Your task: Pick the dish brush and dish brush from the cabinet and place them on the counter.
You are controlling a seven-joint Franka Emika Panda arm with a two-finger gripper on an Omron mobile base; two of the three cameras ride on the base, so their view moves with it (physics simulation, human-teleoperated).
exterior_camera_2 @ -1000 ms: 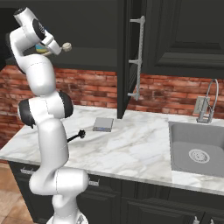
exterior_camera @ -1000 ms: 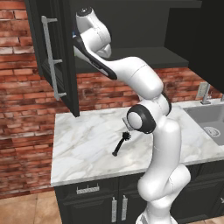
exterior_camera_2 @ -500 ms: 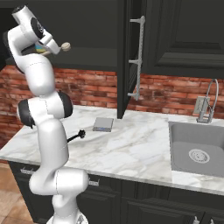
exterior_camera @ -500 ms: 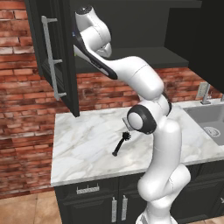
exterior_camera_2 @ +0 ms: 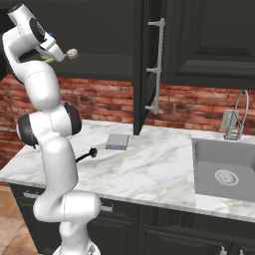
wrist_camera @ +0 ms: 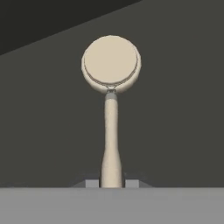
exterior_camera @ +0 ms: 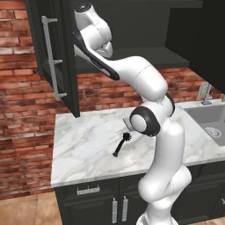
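My gripper (wrist_camera: 110, 181) is shut on the lower end of the cream-beige dish brush's (wrist_camera: 110, 131) handle, and its round disc head points away over the dark shelf. In the right base view the gripper (exterior_camera_2: 61, 53) is raised in front of the open cabinet (exterior_camera_2: 149, 60), with the brush head (exterior_camera_2: 72, 53) sticking out to the right. The black dish brush (exterior_camera: 121, 145) (exterior_camera_2: 85, 155) lies on the white marble counter (exterior_camera: 88, 149) (exterior_camera_2: 149, 164), close to the arm's base.
A flat grey square pad (exterior_camera_2: 117, 141) lies on the counter near the brick wall. The open cabinet door (exterior_camera: 52, 52) with its silver bar handle juts out at the left. A sink (exterior_camera_2: 226, 169) with a faucet (exterior_camera_2: 239, 114) is at the right.
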